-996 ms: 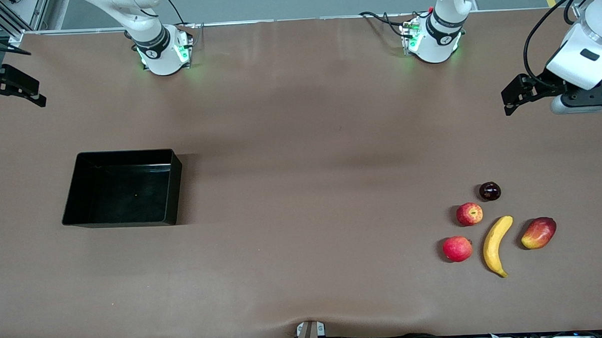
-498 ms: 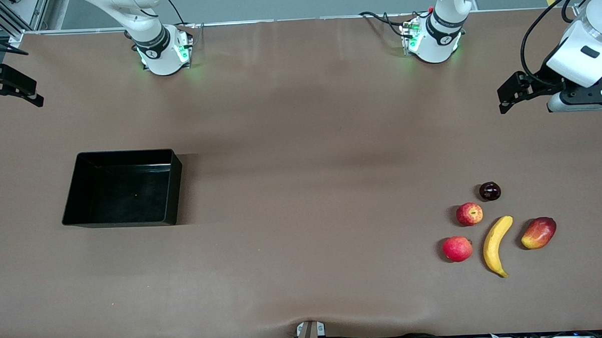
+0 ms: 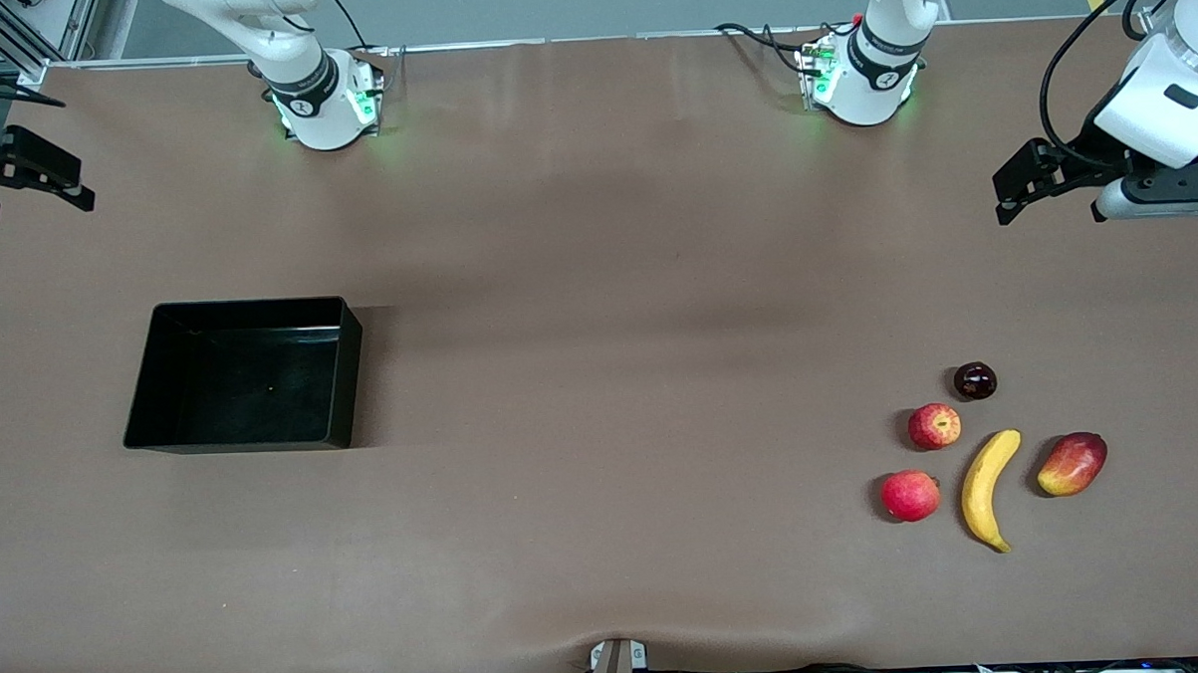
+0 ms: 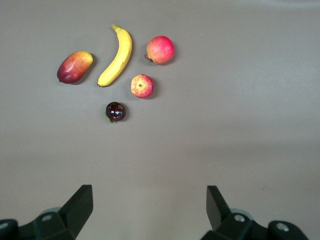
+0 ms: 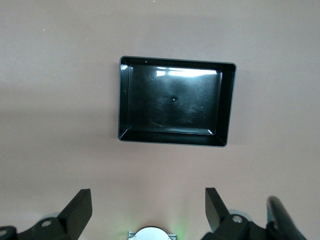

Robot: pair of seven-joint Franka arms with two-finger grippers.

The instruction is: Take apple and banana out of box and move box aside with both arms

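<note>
The apple (image 3: 934, 426) and banana (image 3: 989, 489) lie outside the empty box (image 3: 138, 392), now aside; left gripper (image 4: 147, 210) and right gripper (image 5: 147, 210) both hang wide open.

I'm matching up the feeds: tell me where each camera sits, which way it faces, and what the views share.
Front: high across the table, facing both bases; shows the box, the fruit, the left gripper and the right gripper.
Left wrist: looks down past open fingers at the banana and apple, shared with front.
Right wrist: looks down past open fingers at the empty box, shared with front.
</note>
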